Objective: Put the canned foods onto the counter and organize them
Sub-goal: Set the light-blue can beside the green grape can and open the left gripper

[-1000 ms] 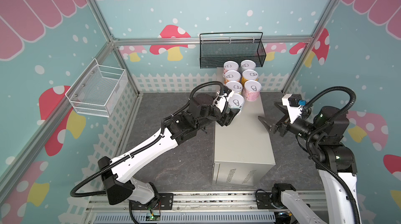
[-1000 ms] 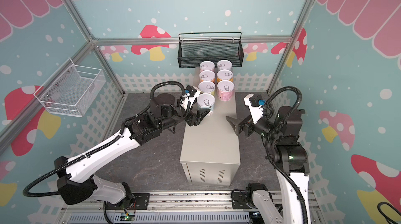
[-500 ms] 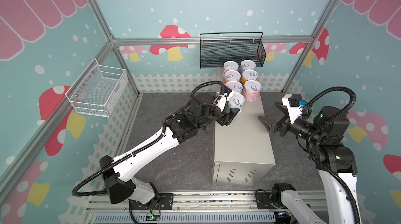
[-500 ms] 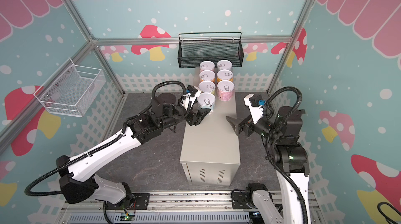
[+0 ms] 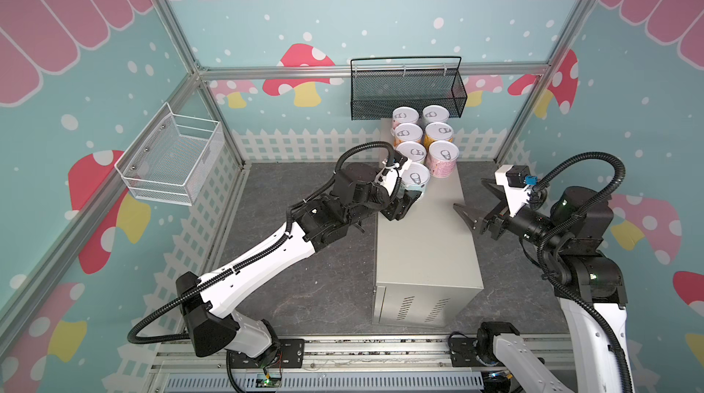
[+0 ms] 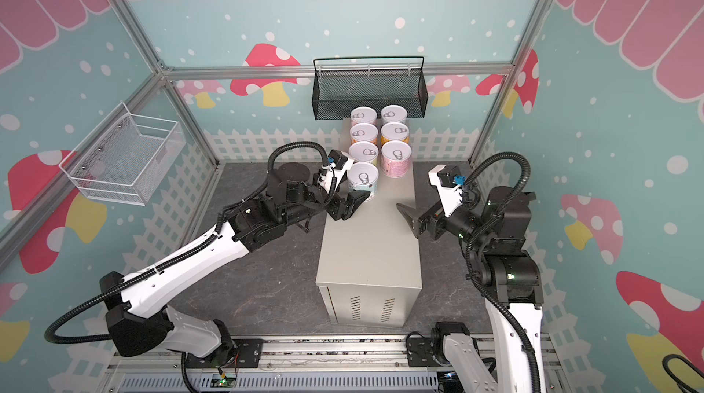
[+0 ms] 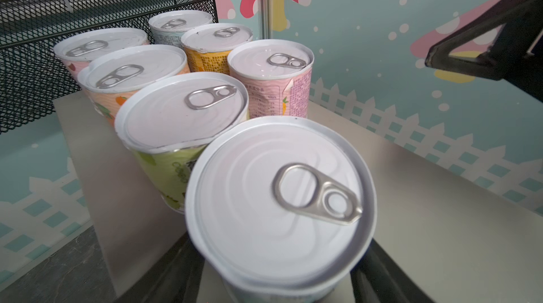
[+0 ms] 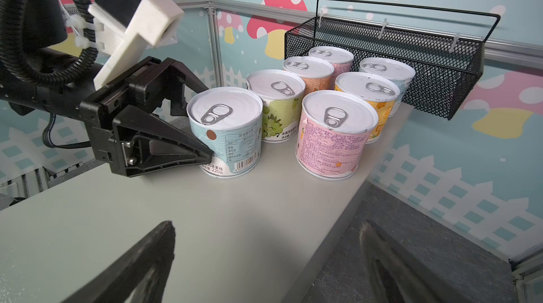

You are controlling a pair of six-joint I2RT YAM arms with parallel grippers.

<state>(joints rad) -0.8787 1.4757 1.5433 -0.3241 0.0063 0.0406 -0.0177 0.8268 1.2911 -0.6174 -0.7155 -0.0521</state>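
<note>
Now the left tool (image 8: 208, 124) grips the upright white-blue can (image 8: 235, 137), which rests on the surface (image 5: 423, 242).
Just past the can, away from the tool, sits the green can (image 8: 279, 116), so letting go likely calls for a straight pull-back; the right tool (image 5: 469, 193), jaws apart and empty, hovers well apart.

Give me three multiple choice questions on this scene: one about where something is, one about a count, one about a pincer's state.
1. Where is the white-blue can? A on the floor; B on the counter beside the green can; C inside a basket.
2. How many cans are in view? A five; B seven; C nine.
3. How is the right pincer? A shut on a can; B shut on nothing; C open and empty.
Answers: B, the right wrist view shows it standing there next to the green can; B, seven lids show in both top views; C, its jaws stand wide apart with nothing between them.
</note>
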